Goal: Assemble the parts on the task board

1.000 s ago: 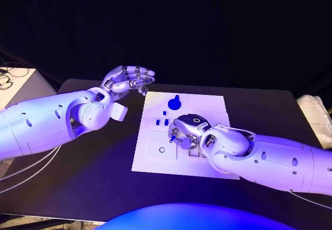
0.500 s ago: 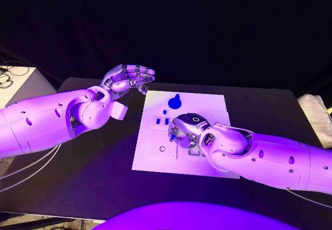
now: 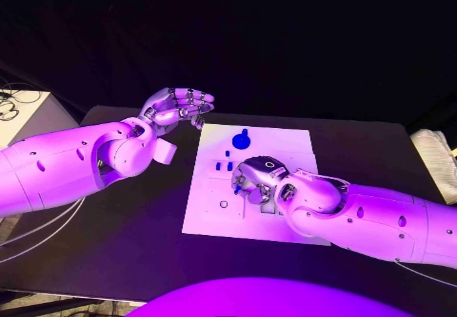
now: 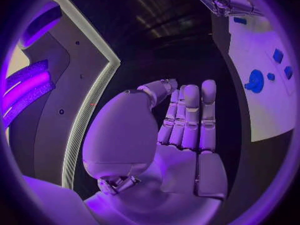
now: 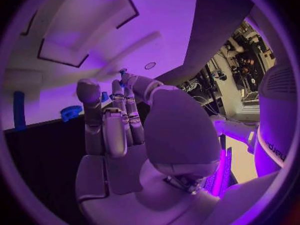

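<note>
Comparing with the earlier head frames, almost nothing differs: the left hand (image 3: pixel 178 107) still sits off the far left corner of the task board (image 3: pixel 297 144), and the right hand (image 3: pixel 258 179) stays put over the board's middle. Board and parts unmoved.

Left hand: raised above the table (image 3: pixel 142 224) just beside the board's far left corner, fingers curled in toward the thumb. The left wrist view shows the fingers (image 4: pixel 190 116) side by side and upright, thumb close by, nothing in the palm. Empty, fingers drawn together.

Right hand: knuckles up, low over the board centre, fingers bent down. A small blue part (image 3: pixel 236 188) shows at its fingertips, touching or just under them; cannot tell if it is actually pinched. Right wrist view has the fingers (image 5: pixel 116 130) close together in front of the palm, with no clear sight of a held piece.

Task board: white rectangular plate, centre of the black table, with shallow recesses and a small ring-shaped hole (image 3: pixel 224 204) near its left edge. A round blue knob part (image 3: pixel 241 140) stands near the far edge; small blue blocks (image 3: pixel 223 166) lie just nearer than it.
</note>
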### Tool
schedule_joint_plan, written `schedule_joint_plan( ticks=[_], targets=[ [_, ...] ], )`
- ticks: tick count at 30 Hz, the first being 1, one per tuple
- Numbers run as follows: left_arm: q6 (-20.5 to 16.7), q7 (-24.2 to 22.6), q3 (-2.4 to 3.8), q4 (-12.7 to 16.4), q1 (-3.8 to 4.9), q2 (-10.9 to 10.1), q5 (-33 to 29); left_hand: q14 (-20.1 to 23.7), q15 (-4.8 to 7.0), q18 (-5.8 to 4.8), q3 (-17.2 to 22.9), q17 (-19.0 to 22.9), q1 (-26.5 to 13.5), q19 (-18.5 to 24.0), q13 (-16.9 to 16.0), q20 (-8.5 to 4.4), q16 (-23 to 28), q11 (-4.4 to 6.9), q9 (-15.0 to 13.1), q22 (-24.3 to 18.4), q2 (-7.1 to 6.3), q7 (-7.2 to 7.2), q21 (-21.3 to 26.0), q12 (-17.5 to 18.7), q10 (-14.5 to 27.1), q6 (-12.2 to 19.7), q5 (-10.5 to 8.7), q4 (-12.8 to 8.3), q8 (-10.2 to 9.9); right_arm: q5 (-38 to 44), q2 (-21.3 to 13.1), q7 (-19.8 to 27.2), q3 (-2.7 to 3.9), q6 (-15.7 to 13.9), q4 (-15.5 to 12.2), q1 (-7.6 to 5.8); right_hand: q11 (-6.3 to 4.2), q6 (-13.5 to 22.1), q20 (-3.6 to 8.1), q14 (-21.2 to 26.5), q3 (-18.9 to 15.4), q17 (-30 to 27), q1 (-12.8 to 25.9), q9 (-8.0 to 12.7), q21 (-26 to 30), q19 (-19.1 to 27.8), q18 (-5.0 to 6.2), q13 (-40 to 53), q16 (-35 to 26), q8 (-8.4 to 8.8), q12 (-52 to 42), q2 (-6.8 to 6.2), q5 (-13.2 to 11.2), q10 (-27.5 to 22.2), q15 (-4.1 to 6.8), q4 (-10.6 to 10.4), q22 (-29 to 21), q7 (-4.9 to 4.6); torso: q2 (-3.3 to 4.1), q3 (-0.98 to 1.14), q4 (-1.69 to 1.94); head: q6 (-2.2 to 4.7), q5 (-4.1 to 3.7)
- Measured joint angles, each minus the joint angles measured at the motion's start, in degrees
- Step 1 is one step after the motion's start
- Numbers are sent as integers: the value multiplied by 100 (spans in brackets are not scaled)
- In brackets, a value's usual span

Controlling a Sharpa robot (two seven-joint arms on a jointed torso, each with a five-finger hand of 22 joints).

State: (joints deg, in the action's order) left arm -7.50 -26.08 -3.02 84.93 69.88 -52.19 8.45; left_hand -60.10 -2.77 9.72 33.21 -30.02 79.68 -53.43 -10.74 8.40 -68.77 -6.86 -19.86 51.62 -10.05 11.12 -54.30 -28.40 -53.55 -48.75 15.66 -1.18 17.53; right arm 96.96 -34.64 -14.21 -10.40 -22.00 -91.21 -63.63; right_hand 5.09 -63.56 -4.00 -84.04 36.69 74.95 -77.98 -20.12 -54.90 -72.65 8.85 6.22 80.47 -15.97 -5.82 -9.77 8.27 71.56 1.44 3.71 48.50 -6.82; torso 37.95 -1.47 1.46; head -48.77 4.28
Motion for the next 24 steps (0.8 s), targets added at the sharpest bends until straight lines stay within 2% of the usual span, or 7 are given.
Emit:
schedule_joint_plan(
  ticks=[24],
  targets=[
    [3,8,0,-2,0,1,-13,0,0,0,24,7,0,0,0,0,0,0,5,6,0,0,0,0,0,0,0,-24,0,-2,15,8,1,60,30,10,9,9,0,0,0,-1,-1,-11,0,0,0,1,0,8,19,-1,1,9,0,3,4,8,2,2,2,1,-15]
  ],
)
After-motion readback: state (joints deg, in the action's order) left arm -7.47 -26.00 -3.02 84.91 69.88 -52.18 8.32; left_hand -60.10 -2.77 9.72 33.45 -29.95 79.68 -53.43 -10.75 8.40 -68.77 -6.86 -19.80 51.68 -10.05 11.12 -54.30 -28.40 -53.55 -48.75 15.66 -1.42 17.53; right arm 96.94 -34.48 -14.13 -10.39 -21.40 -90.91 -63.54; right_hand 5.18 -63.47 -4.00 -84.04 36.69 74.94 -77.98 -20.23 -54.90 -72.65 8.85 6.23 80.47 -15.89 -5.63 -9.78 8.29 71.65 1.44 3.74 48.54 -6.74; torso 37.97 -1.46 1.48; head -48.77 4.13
